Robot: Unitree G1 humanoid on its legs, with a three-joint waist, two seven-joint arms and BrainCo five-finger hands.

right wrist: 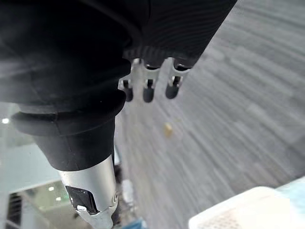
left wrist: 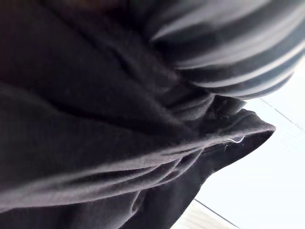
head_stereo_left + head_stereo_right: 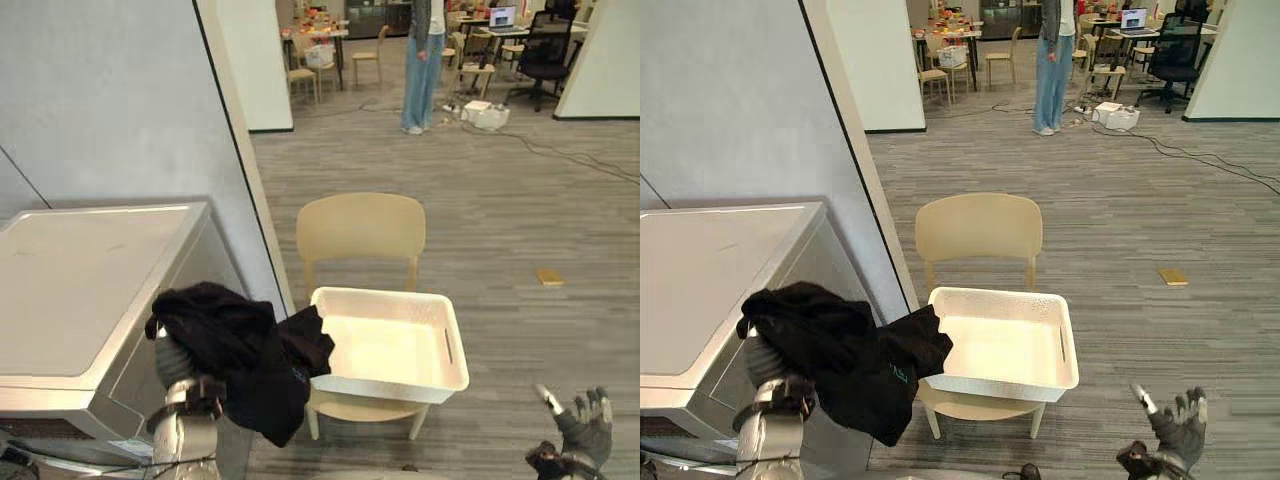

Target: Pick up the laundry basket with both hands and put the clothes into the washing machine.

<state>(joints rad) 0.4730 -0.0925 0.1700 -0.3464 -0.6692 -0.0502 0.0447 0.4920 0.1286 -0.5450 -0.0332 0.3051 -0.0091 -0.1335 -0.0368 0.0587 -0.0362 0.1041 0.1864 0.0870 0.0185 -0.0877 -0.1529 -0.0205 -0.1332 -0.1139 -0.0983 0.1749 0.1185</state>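
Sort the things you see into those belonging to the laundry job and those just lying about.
Job: dark clothes, white laundry basket, washing machine, right hand.
Lying about: wooden chair under the basket, small yellow object on the floor, person standing far back.

Setting: open-plan office. Far end: desk (image 3: 512,31) with laptop (image 3: 502,16), black swivel chair (image 3: 545,52), floor cables (image 3: 570,152), white partitions (image 3: 255,60)

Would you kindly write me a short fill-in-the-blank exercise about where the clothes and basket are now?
The white plastic laundry basket sits on a beige wooden ____.
The black garment hangs over the robot's ____ arm, beside the grey washing machine.
The right hand, held low, has its fingers ____.
Missing words: chair; left; open.
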